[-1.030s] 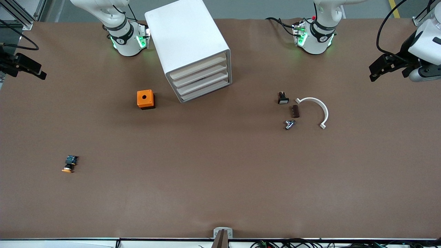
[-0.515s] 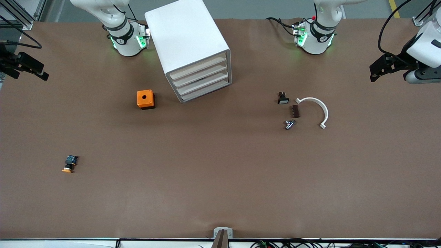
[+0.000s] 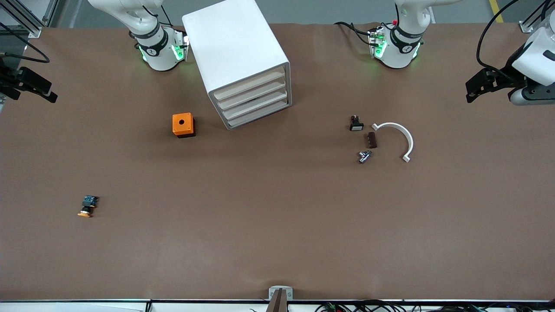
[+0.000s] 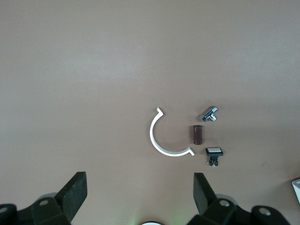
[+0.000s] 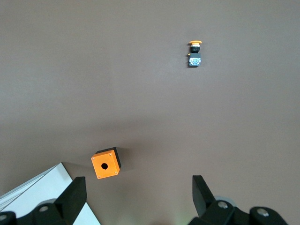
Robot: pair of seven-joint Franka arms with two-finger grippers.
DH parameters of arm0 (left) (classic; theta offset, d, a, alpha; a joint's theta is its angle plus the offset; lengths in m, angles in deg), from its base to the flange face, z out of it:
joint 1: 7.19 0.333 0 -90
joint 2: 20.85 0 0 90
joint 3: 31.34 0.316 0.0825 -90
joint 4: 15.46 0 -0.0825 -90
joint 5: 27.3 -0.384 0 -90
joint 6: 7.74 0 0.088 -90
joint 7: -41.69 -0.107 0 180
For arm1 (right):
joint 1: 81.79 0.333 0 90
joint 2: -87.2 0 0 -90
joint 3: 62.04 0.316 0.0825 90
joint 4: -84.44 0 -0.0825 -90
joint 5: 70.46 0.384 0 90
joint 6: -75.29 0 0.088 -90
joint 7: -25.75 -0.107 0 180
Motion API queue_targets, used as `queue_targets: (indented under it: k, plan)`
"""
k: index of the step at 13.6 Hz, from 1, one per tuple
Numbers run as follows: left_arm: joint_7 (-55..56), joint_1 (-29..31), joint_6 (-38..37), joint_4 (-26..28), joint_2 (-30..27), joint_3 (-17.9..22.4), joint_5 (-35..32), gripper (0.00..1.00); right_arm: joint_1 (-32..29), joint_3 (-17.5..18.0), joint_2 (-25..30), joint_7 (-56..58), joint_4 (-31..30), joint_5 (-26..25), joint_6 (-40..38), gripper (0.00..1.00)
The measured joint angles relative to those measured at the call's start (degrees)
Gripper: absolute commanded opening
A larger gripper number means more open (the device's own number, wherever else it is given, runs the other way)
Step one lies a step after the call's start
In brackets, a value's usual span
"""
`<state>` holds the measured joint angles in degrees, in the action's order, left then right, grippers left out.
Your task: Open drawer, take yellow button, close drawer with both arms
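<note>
Hovering with fingers apart and empty, the left hand (image 3: 477, 89) hangs over the bench (image 3: 277, 242) edge at its arm's end, the right hand (image 3: 32, 86) likewise at the other end. Nothing has started: the cabinet (image 3: 236, 56) drawers look shut, so a drawer front needs pulling first. Oddly, the button (image 3: 88, 206) lies out on the bench near the right arm's end. A cube (image 3: 183, 125), clip (image 3: 399, 136) and small parts (image 3: 364, 138) lie clear.

1 button (image 3: 88, 206), 1 cabinet (image 3: 239, 60), 2 arms (image 3: 147, 26)
</note>
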<state>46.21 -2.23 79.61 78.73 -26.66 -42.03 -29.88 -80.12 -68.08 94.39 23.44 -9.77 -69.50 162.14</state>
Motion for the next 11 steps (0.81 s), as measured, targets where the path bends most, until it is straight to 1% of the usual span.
queue_targets:
  k: [11]
  plan:
    - [0.00, 0.26, -0.04, -0.73, 0.01, 0.06, 0.00, 1.00, 0.00, -0.01, 0.00, 0.09, 0.00, -0.02, 0.02, 1.00]
